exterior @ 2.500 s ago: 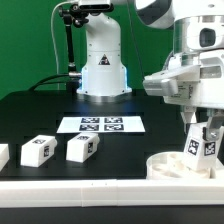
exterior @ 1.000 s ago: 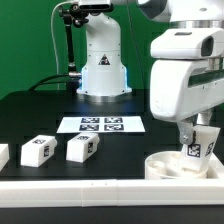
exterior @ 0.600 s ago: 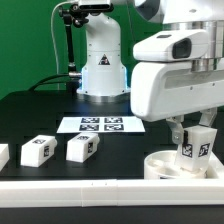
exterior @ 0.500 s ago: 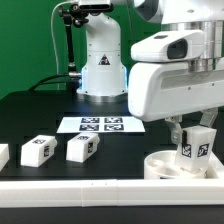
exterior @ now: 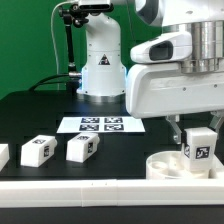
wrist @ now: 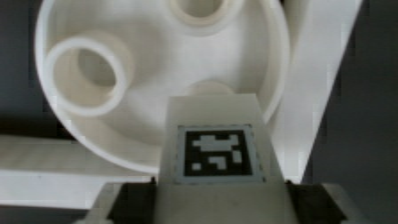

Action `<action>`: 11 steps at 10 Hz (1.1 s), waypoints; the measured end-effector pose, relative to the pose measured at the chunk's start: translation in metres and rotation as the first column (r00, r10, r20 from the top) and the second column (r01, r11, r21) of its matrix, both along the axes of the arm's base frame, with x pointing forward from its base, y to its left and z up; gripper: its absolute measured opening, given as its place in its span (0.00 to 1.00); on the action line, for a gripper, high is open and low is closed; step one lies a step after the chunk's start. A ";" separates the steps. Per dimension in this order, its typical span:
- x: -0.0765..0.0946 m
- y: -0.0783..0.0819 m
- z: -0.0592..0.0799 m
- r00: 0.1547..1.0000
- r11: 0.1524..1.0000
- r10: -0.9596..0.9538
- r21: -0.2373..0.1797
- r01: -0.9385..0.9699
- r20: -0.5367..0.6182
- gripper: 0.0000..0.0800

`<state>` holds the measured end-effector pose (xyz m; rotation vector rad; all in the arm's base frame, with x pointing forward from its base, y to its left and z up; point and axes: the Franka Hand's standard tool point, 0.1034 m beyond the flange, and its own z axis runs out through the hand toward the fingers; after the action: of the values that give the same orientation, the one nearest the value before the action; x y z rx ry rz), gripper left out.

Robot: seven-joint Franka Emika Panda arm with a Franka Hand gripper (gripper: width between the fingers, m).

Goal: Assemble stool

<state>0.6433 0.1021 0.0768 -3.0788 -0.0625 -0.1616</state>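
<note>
Stool seat (exterior: 160, 168) is lying at the near edge of the table (exterior: 30, 115), on the exterior view's right, and it is staying in place while the work is going on above it. Your arm (exterior: 175, 85) is turning its wrist. A little earlier its big white housing was showing narrow and tilted, and now it is facing the exterior camera broadly. The leg (exterior: 199, 147) is rotating together with it. It was leaning before, and now it is standing upright over the seat, with its tag (exterior: 198, 152) looking toward the camera and its lower end meeting the seat's top, as far as I can tell. I am judging that you are screwing this leg into the seat, so the step is advancing. I cannot see how deep the leg is sitting, so it is probably not finished yet. In the wrist view two round sockets (wrist: 86, 75) are showing empty, which is telling you that more legs are waiting for their turn. The loose legs (exterior: 82, 148) are lying well apart from the seat, on the exterior view's left. Your gripper (exterior: 198, 132) is pinching the upright leg by its upper part. The jaws are standing narrow, and the fingers (wrist: 125, 205) are pressing on its two opposite sides and touching nothing else.
</note>
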 end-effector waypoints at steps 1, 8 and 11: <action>0.000 0.001 0.000 0.998 0.998 -0.063 0.011 0.063 -0.005 0.43; -0.001 0.002 -0.003 0.838 0.834 -0.541 0.088 0.545 -0.064 0.43; -0.003 0.003 -0.003 0.677 0.669 -0.727 0.105 0.736 -0.110 0.43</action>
<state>0.6403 0.1051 0.0736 -2.7545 1.1563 -0.0945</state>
